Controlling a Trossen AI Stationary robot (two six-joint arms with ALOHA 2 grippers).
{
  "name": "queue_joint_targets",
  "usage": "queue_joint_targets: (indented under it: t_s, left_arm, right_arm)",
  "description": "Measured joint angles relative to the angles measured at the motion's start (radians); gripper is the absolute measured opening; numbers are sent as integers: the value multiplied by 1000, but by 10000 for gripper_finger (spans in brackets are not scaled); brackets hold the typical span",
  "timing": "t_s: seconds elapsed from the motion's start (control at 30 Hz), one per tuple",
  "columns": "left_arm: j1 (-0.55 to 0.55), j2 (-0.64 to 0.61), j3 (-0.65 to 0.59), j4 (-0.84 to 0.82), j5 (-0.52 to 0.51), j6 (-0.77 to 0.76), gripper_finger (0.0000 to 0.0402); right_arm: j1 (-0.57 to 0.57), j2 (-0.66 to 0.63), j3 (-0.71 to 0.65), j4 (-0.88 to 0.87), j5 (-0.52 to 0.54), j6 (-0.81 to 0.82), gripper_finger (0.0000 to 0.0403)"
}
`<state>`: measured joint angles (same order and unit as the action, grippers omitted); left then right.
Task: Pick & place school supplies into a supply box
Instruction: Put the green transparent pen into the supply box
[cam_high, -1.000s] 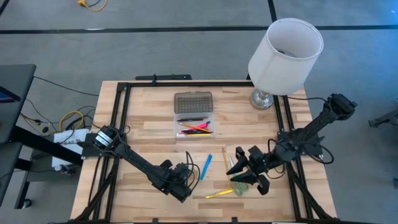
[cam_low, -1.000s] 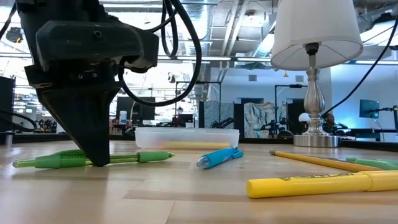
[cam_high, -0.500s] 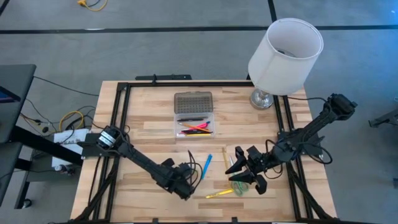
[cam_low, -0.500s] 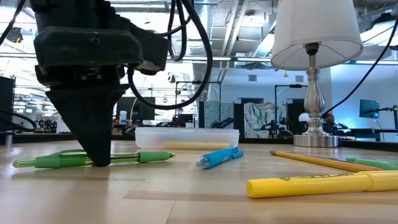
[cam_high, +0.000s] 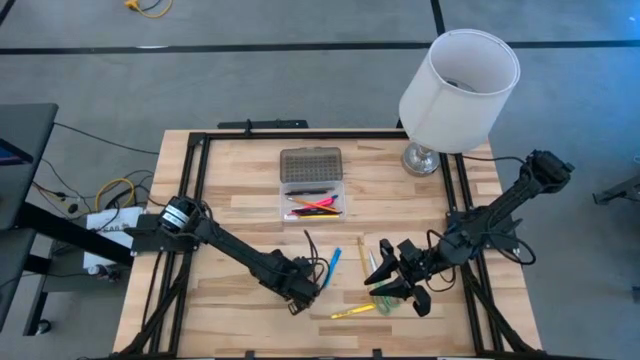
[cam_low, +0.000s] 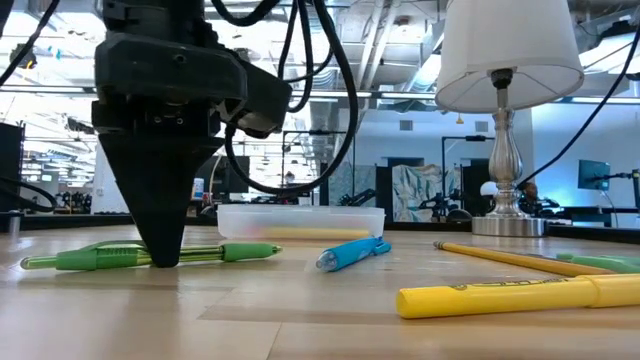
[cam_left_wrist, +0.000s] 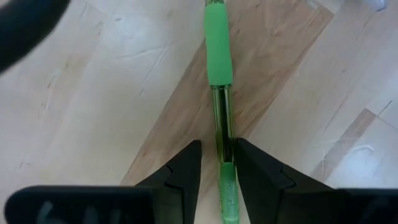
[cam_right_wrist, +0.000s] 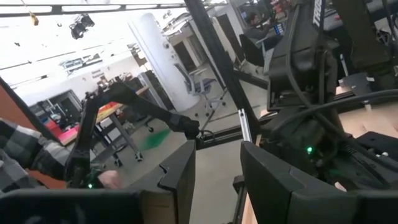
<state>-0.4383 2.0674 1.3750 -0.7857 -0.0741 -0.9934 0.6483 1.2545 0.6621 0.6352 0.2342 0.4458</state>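
Green pen (cam_left_wrist: 219, 81) on table, between left gripper (cam_left_wrist: 217, 168) fingers

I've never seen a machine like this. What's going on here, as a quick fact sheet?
Left end effector: open, down at the table, one finger each side of the green pen
Right end effector: open, holding nothing
Supply box: lid open, several pens inside
Loose on the table: blue pen, yellow marker, pencil
Also there: white lamp at a table corner
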Motion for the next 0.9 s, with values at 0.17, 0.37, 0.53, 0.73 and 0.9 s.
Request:
queue_joint_targets:
  t_s: [0.17,0.37,0.53,0.73,0.9]
  left_arm:
    - [19,0,0,5,30,7,96]
    - [30,-1,0,9,35,7,96]
    - [31,-1,-1,10,27,14,73]
    - [32,-2,0,7,21,14,14]
    - [32,-1,0,-3,20,14,32]
  right_arm:
    - [0,0,0,-7,1,0,120]
    - [0,0,0,-7,3,0,120]
    - [0,0,0,-8,3,0,120]
    - [0,0,0,-8,2,0,120]
    - [0,0,0,-11,3,0,120]
